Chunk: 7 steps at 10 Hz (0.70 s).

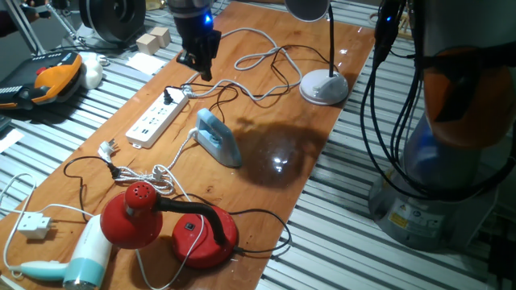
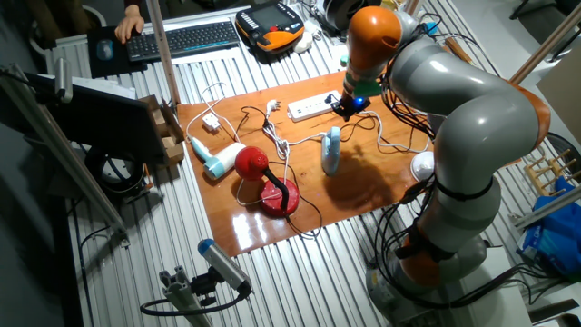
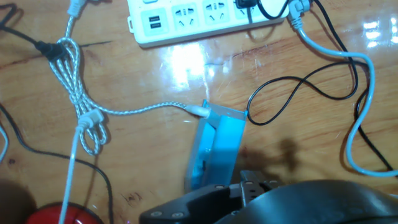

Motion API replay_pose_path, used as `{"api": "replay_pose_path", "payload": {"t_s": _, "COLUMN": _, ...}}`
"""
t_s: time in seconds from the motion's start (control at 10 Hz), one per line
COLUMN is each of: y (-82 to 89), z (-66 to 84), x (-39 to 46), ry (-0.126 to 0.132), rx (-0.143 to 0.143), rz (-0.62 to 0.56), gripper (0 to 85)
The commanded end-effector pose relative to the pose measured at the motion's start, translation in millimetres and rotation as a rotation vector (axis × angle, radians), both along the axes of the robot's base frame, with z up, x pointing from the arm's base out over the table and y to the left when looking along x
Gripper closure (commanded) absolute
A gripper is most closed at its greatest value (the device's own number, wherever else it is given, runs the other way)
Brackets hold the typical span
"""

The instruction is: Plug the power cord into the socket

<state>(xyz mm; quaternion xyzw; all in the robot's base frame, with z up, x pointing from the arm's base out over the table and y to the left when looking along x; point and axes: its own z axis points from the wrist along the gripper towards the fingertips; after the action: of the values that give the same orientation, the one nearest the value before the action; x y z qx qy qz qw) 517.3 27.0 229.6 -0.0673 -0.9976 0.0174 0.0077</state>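
1. The end effector (image 1: 199, 66) hangs high above the table near the blue iron, short of the far end of the power strip (image 1: 155, 121), where a dark plug (image 3: 247, 4) and the white power cord (image 3: 367, 81) meet it. Its fingers are dark against dark, but they are pressed together, not pinching the plug.
2. In the hand view the white cord's plug (image 3: 297, 7) lies at the strip's end, at the picture's top edge. Whether it is seated in an outlet or only resting beside one cannot be made out.
3. To do this step well, I judge the plug should be held square over a free outlet, its prongs lined up with the slots, then pushed straight down, without sideways drag that would slide the strip on the counter (image 1: 266, 173).
4. The black cable (image 3: 292, 93) loops close by; keep it out from under the plug.
5. The strip lies flat, its long axis running along the counter's long edge, outlets facing up.
6. The white cord trails from the strip's end in loose curves towards the lamp base (image 1: 324, 86), passing the blue iron (image 1: 218, 138), so it has slack to spare.
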Motion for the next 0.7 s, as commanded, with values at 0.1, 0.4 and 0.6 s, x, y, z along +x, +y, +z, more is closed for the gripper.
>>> {"api": "replay_pose_path", "payload": {"t_s": 0.1, "y": 7.4, "z": -3.3, "x": 0.2, "ry": -0.009, "rx": 0.007, "rz": -0.038, "gripper": 85.0}}
{"api": "replay_pose_path", "payload": {"t_s": 0.4, "y": 18.5, "z": 0.0, "x": 2.2, "ry": -0.004, "rx": 0.007, "rz": -0.132, "gripper": 85.0}}
{"api": "replay_pose_path", "payload": {"t_s": 0.6, "y": 28.6, "z": 3.6, "x": 3.0, "ry": 0.004, "rx": -0.015, "rz": -0.177, "gripper": 85.0}}
